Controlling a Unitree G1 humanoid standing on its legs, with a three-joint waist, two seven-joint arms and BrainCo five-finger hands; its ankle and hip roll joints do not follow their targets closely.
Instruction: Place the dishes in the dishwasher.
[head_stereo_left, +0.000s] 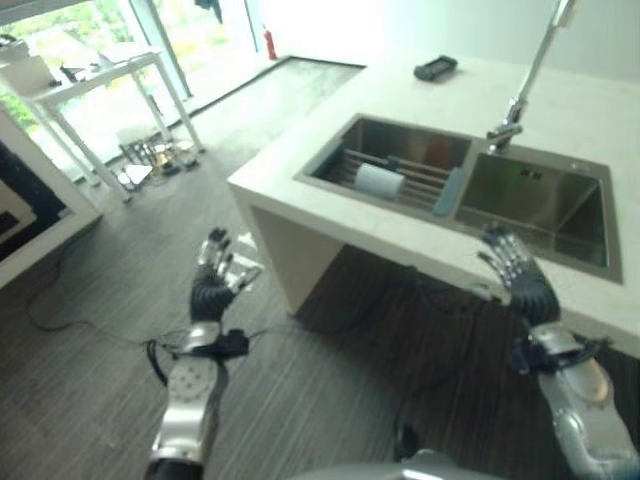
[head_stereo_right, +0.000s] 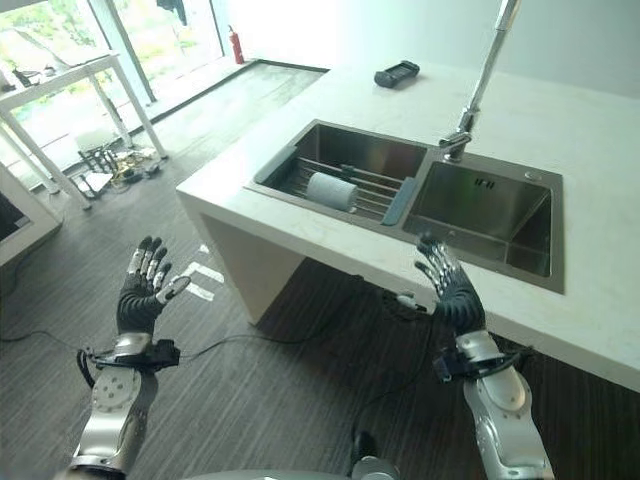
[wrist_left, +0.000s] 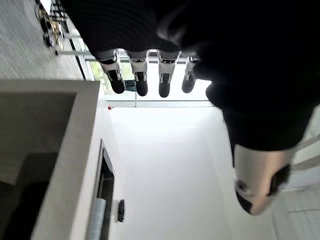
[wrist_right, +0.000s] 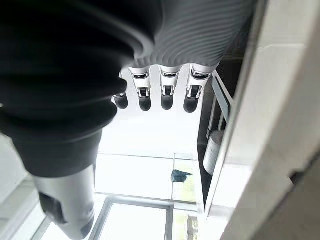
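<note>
A white cup (head_stereo_right: 331, 190) lies on its side on the wire rack (head_stereo_right: 372, 187) in the left basin of the steel sink (head_stereo_right: 500, 205). The cup (head_stereo_left: 379, 180) appears there in the left eye view too. My left hand (head_stereo_right: 140, 293) is raised over the floor, left of the counter, fingers straight and empty. My right hand (head_stereo_right: 452, 288) is up in front of the counter's front edge, below the sink, also open with nothing in it. In the right wrist view the fingers (wrist_right: 167, 92) stand straight beside the counter edge, with the cup (wrist_right: 213, 151) past them.
The white counter (head_stereo_right: 330, 95) carries a tall faucet (head_stereo_right: 478, 85) and a dark flat device (head_stereo_right: 396, 73) at the back. A white table (head_stereo_left: 95, 85) stands by the windows at far left, with clutter on the floor under it. Dark wood floor lies between.
</note>
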